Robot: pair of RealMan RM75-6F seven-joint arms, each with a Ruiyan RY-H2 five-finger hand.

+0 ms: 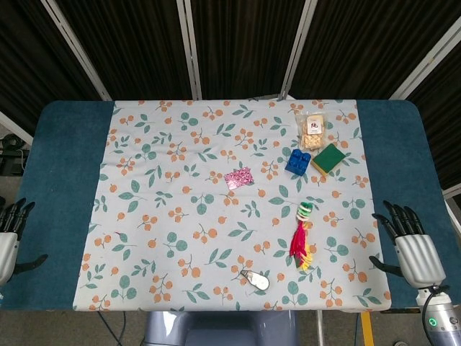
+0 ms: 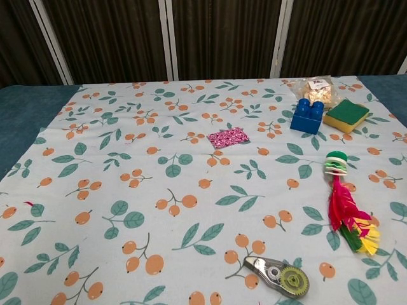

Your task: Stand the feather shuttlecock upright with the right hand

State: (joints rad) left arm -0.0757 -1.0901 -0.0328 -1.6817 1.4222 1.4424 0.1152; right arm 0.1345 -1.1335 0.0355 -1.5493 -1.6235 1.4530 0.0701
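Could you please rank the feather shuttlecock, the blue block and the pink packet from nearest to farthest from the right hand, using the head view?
From the right hand:
1. Feather shuttlecock, lying just left of it.
2. Blue block, farther back.
3. Pink packet, mid-table.

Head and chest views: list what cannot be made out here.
- Left hand: head view, cut off by the left edge; fingers spread, holding nothing visible.
- Both hands: outside the chest view entirely.
- Snack packet: label print too small to read in either view.
- Correction tape dispenser: markings too small in the chest view.
- Feather shuttlecock: lying flat; its underside is hidden.
- Right hand: forearm cut by the bottom edge.
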